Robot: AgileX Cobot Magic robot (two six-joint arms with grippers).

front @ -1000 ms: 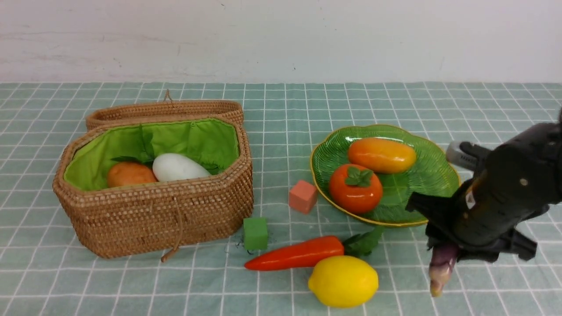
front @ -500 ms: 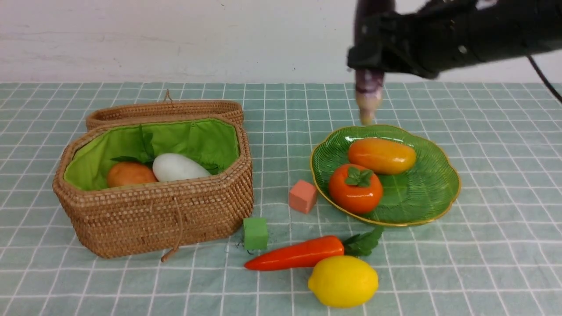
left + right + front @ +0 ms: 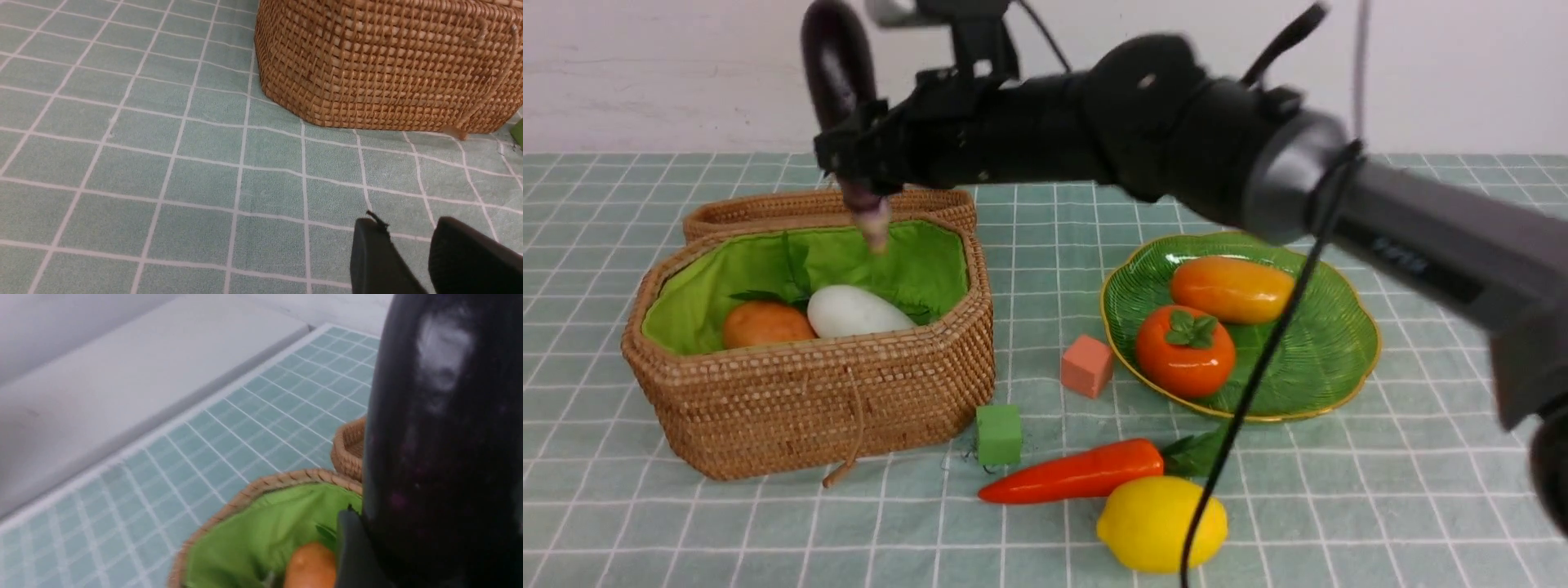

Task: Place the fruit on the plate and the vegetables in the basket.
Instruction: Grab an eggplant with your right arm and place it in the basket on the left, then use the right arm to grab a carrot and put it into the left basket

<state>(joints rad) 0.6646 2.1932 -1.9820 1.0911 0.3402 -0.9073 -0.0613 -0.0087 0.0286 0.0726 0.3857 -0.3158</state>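
Observation:
My right gripper (image 3: 859, 163) is shut on the dark purple eggplant (image 3: 837, 65) and holds it upright above the back of the open wicker basket (image 3: 809, 392). The eggplant's pale tip hangs over the green lining. In the right wrist view the eggplant (image 3: 441, 437) fills the right side of the frame. A brown potato (image 3: 764, 323) and a white radish (image 3: 854, 310) lie in the basket. A mango (image 3: 1232, 287) and a round orange-red fruit (image 3: 1184, 349) sit on the green plate (image 3: 1352, 327). The carrot (image 3: 1078, 472) and the lemon (image 3: 1160, 523) lie on the cloth in front. My left gripper (image 3: 404, 230) is empty, its jaws slightly apart, low over the cloth beside the basket (image 3: 388, 61).
A salmon-pink cube (image 3: 1086, 365) lies between basket and plate. A green cube (image 3: 998, 434) lies by the basket's front right corner. The basket's lid (image 3: 833, 204) rests behind it. My right arm (image 3: 1176, 131) and its cable span the table above the plate.
My right arm lifted the eggplant from low at the front right, passed it above the plate, and swung it left to above the basket. Nothing on the table moved.

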